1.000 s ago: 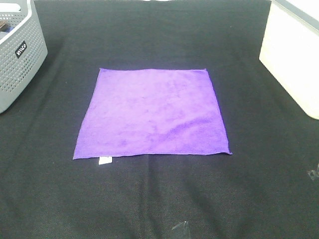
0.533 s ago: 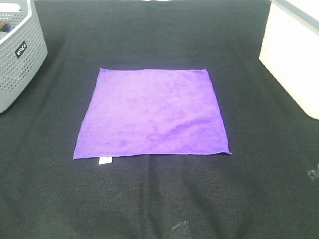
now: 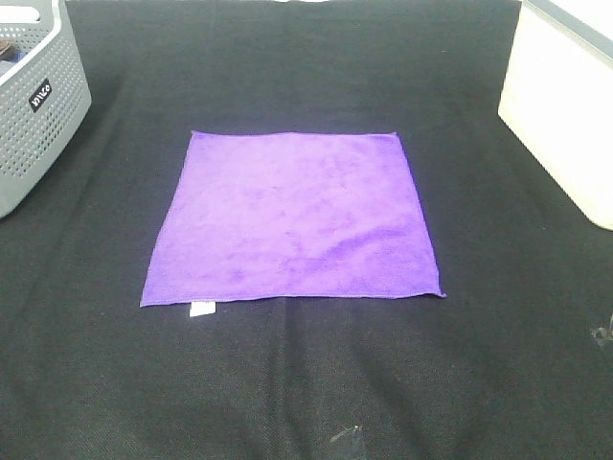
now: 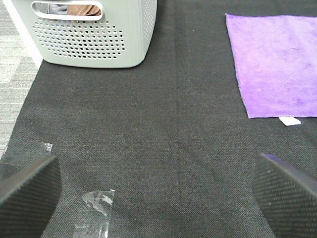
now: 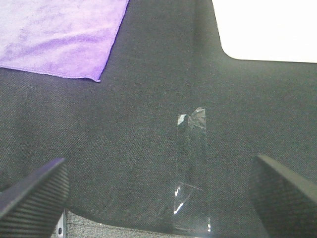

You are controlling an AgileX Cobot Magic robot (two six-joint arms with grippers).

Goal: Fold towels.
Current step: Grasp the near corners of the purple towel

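The purple towel (image 3: 292,218) lies flat and unfolded in the middle of the black table cover, with its small white tag (image 3: 201,309) at the near left corner. It also shows in the left wrist view (image 4: 277,64) and the right wrist view (image 5: 59,34). Neither arm shows in the exterior high view. My left gripper (image 4: 158,198) is open and empty over the cover, well off the towel's tag corner. My right gripper (image 5: 158,198) is open and empty over the cover's near edge, off the towel's near right corner.
A grey perforated basket (image 3: 34,105) stands at the back left; it also shows in the left wrist view (image 4: 89,34). A white box (image 3: 565,105) stands at the back right. Clear tape strips (image 5: 193,173) (image 4: 96,208) lie on the black cover (image 3: 306,383).
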